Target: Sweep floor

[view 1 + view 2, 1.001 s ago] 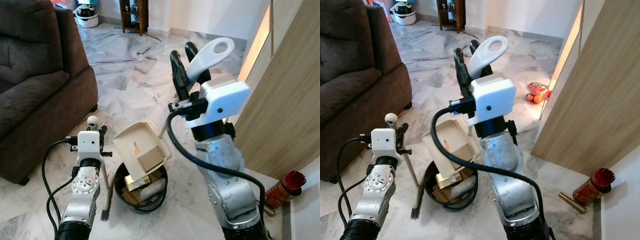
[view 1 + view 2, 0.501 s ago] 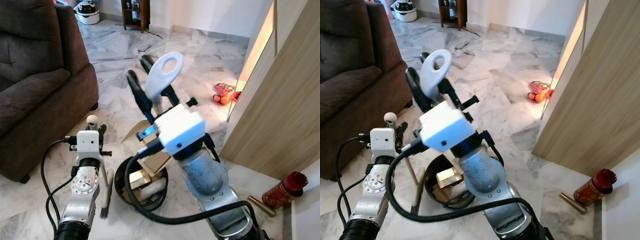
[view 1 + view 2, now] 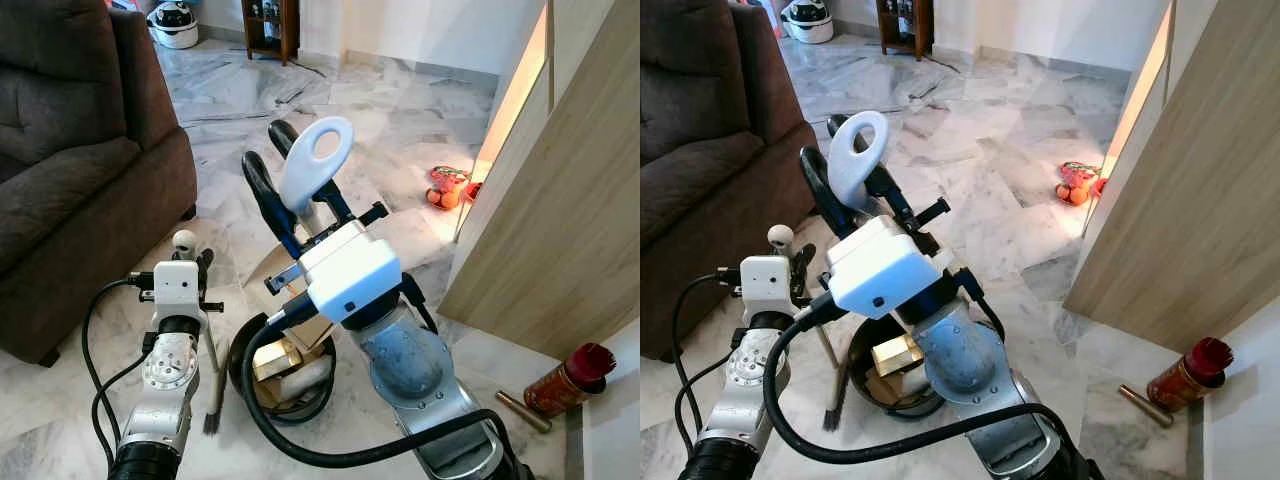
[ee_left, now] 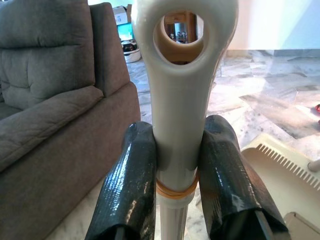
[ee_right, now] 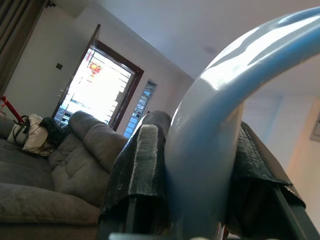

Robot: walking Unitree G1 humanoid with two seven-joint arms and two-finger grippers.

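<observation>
**Robot holds dustpan over bin, brush in its other gripper**

The right gripper (image 3: pixel 290 180) is clamped on the pale looped dustpan handle (image 3: pixel 315 165), raised over the black bin (image 3: pixel 285 375) with the dustpan (image 4: pixel 280 175) tilted at its mouth. The left gripper (image 4: pixel 175 170) is closed around a cream brush handle (image 4: pixel 182 90), its bristles (image 3: pixel 211 425) touching the marble floor (image 3: pixel 400 120) beside the bin. A brown sofa (image 3: pixel 70 150) stands to the left.
</observation>
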